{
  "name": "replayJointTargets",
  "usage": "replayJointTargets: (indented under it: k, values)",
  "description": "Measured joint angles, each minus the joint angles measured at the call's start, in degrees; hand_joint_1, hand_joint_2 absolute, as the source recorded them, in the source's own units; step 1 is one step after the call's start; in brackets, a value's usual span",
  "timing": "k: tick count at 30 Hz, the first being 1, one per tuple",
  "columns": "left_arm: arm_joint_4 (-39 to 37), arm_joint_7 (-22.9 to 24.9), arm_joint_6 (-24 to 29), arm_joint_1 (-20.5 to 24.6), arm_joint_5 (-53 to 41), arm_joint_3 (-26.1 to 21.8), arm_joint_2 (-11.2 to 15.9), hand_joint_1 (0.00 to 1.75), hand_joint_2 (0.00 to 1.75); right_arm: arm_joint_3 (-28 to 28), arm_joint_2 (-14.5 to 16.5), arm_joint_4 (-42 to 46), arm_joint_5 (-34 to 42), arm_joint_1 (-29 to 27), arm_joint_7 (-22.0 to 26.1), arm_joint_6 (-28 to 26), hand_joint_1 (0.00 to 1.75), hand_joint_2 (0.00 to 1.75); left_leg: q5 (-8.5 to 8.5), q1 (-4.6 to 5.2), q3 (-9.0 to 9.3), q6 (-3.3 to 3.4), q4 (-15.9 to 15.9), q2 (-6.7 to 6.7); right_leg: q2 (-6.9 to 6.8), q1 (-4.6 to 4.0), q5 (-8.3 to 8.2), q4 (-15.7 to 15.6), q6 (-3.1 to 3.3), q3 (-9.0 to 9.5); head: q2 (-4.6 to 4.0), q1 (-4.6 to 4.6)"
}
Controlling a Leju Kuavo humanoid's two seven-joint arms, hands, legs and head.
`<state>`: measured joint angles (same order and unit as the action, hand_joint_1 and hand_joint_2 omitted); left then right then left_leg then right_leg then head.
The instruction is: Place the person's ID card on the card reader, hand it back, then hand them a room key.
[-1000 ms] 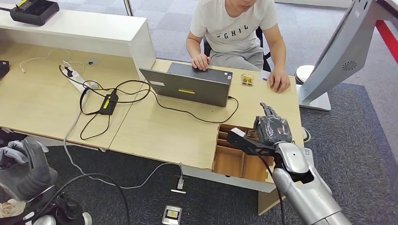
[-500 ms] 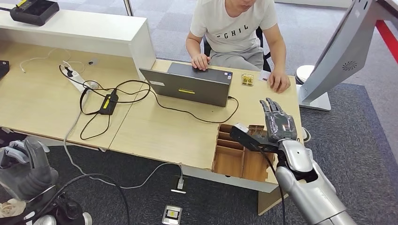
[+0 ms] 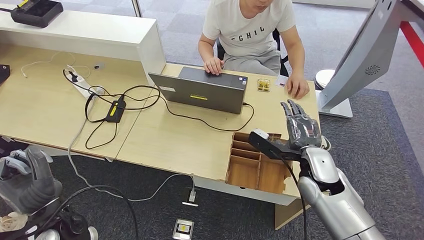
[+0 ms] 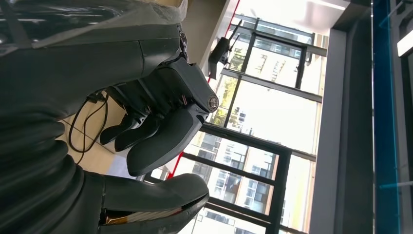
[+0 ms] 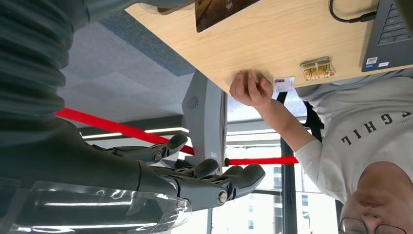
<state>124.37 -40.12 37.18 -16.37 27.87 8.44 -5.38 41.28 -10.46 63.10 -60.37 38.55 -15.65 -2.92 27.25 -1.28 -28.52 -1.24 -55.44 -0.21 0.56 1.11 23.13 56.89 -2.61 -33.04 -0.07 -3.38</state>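
Nearest the robot, the left robot hand (image 3: 27, 180) hangs low beside the desk (image 3: 165, 140), fingers curled in around nothing; idle, by the look of it. The right robot hand (image 3: 300, 127) is raised over the desk's right end with its fingers stretched out and apart, holding nothing, palm turned down. This reads as the opening of the task: a lift of the open hand, perhaps to greet the person.

Just below that hand sits a wooden compartment tray (image 3: 252, 167) at the desk's near edge, probably where room keys are kept, though its contents cannot be made out.

Farther on, an open laptop (image 3: 202, 90) faces the person (image 3: 250, 30), one of whose hands rests on its keyboard. The person's other hand (image 3: 297, 87) lies on the desk, touching the ID card (image 3: 281, 80), which rests flat at the far edge. Just beside it is a small gold-coloured device (image 3: 263, 85), perhaps the card reader.
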Motion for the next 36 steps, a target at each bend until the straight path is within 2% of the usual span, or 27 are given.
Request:
replayJointTargets:
  k: [3, 8, 14, 19, 32, 34, 36]
  values:
    - [0.0, 0.0, 0.0, 0.0, 0.0, 0.0, 0.0, 1.75, 1.75, 0.0, -0.1, 0.2, 0.0, 0.0, 0.0, 0.1, 0.14, 1.75, 0.0, 0.0, 0.0, 0.0, 0.0, 0.0, 0.0, 0.0, 0.0, 0.0, 0.0, 0.0, 0.0, 0.0]
    - [-0.1, 0.0, 0.0, 0.0, 0.3, 0.0, 0.0, 1.75, 1.75, 0.1, 0.1, 0.2, 0.3, -0.3, 1.1, 1.3, 0.14, 1.75, 0.0, 0.0, -0.02, 0.0, 0.0, 0.0, 0.0, 0.0, 0.0, 0.0, 0.0, 0.0, 0.0, 0.01]
    - [-0.3, 0.0, 1.1, 0.2, 0.5, 0.1, 0.0, 1.75, 1.75, 0.9, 2.6, 0.1, 5.4, -1.0, 5.3, 4.1, 0.23, 1.75, 0.0, -0.02, -0.01, 0.0, 0.0, 0.01, 0.0, -0.02, 0.01, 0.0, 0.01, 0.0, 0.0, -0.01]
    - [-0.4, 0.0, 1.5, 0.2, 0.5, 0.1, 0.0, 1.75, 1.75, 2.0, 3.8, -0.5, 6.1, -1.0, 4.2, 4.1, 0.29, 1.75, 0.0, -0.01, -0.02, 0.0, 0.0, 0.0, -0.01, -0.01, 0.01, 0.0, 0.0, 0.0, 0.0, 0.01]
    - [-0.6, 0.0, 2.0, 0.4, 0.9, 0.1, 0.0, 1.75, 1.75, 3.3, 3.3, -3.0, 3.6, -1.0, 1.3, 1.8, 0.48, 1.75, 0.0, 0.0, -0.02, 0.0, 0.0, 0.0, -0.01, 0.0, 0.0, 0.0, 0.0, -0.01, 0.0, -0.01]
    - [-0.6, 0.0, 2.4, 0.4, 0.8, 0.1, 0.0, 1.75, 1.75, 3.3, 2.9, -3.5, 3.1, -0.5, 1.0, 1.3, 0.67, 1.75, 0.0, 0.0, -0.02, 0.0, 0.0, 0.0, -0.01, 0.0, 0.0, 0.0, 0.0, -0.01, 0.0, 0.0]
    - [-0.6, 0.0, 2.5, 0.3, 0.7, 0.1, 0.0, 1.75, 1.75, 3.3, 2.6, -3.8, 2.8, 0.0, 0.8, 1.0, 1.19, 1.75, 0.0, 0.0, -0.02, 0.0, 0.0, 0.0, -0.01, 0.0, 0.0, 0.0, 0.0, 0.0, 0.0, 0.01]
